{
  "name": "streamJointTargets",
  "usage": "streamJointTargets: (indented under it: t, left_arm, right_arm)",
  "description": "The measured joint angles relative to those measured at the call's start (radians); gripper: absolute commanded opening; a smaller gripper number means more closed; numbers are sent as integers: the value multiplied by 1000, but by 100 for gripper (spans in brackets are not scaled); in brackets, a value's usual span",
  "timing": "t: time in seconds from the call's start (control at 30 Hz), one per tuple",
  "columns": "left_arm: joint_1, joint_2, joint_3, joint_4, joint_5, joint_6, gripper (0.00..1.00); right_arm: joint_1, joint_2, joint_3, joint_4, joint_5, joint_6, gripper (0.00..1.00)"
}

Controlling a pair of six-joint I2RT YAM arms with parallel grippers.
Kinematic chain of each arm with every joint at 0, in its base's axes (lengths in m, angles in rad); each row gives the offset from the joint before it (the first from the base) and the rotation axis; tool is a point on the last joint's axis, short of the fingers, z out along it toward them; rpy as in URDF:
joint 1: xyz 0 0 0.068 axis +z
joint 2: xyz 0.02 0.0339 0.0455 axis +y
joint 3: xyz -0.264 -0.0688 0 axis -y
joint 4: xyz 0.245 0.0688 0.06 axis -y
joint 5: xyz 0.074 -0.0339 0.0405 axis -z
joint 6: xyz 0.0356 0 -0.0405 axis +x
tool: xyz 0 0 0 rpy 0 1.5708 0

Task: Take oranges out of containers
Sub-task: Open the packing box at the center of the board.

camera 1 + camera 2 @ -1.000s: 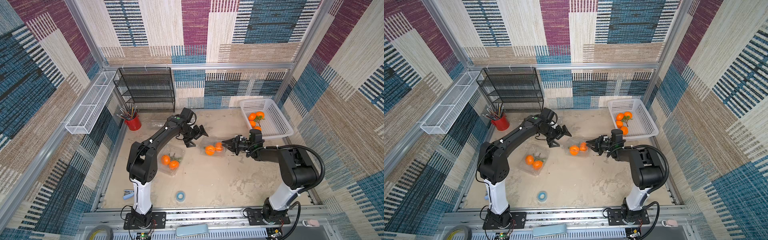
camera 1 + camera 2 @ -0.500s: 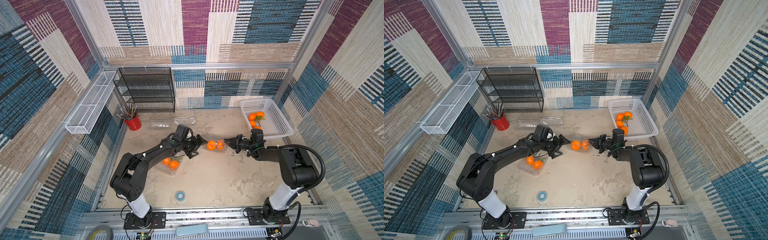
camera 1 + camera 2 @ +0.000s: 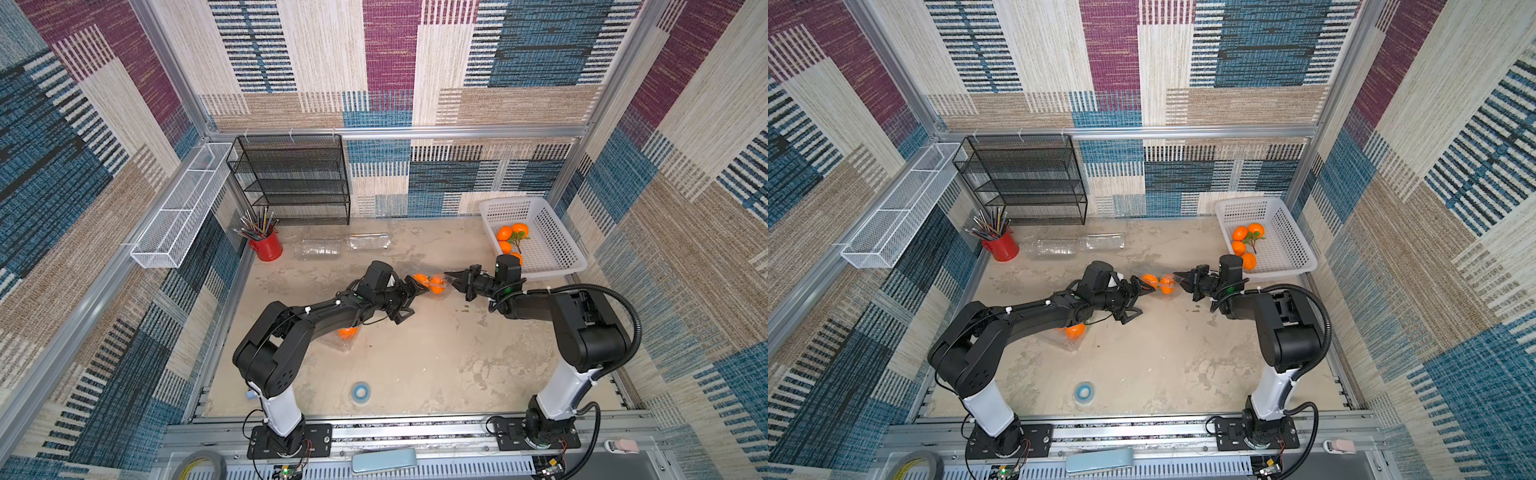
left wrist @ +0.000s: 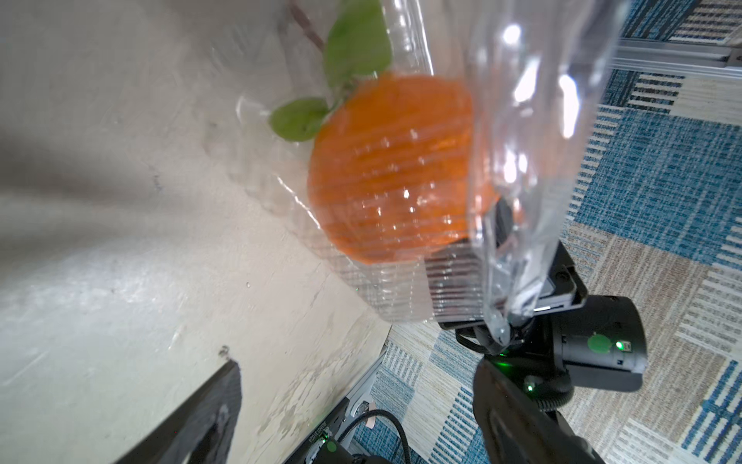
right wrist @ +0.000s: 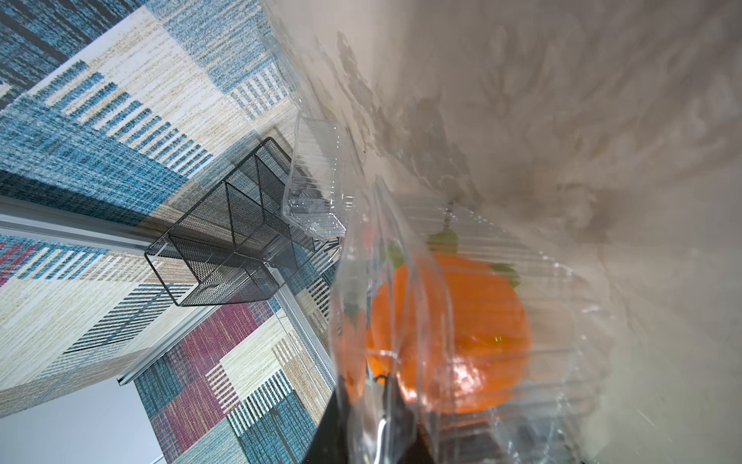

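Along the left wall hangs a white wire trough (image 3: 174,216) and, on the back wall, a black mesh shelf (image 3: 291,178). A red cup (image 3: 268,248) of brushes and 2 empty clear boxes (image 3: 345,247) line the back edge of the desk (image 3: 436,374), whose front lies open except for a blue tape roll (image 3: 361,392). The left arm (image 3: 316,313) stretches low over the desk and hides most of another clear box holding an orange (image 3: 347,332). The left fingers (image 3: 401,318) are spread, 1 just beside the middle box (image 3: 442,281); whether it touches is unclear. That box, with 2 oranges (image 3: 435,287) inside, sits mid-desk, its rim pinched by the right fingers (image 3: 457,274), forearm near level. At the right edge, the white basket (image 3: 548,272) holds 4 oranges (image 3: 519,228), 1 partly hidden behind the right wrist.
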Motion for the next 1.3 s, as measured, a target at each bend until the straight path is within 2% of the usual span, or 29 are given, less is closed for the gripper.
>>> streamJointTargets:
  t: [0.27, 0.7, 1.3]
  left_arm:
    - [0, -4, -17, 38, -40, -27, 91]
    - [3, 14, -37, 89, -45, -69, 91]
    - [2, 32, -45, 94, -63, -76, 91]
  right_arm:
    - [12, -24, -34, 2, 13, 3, 18]
    - [34, -51, -45, -6, 47, 6, 16]
    - [65, -109, -106, -58, 61, -73, 16]
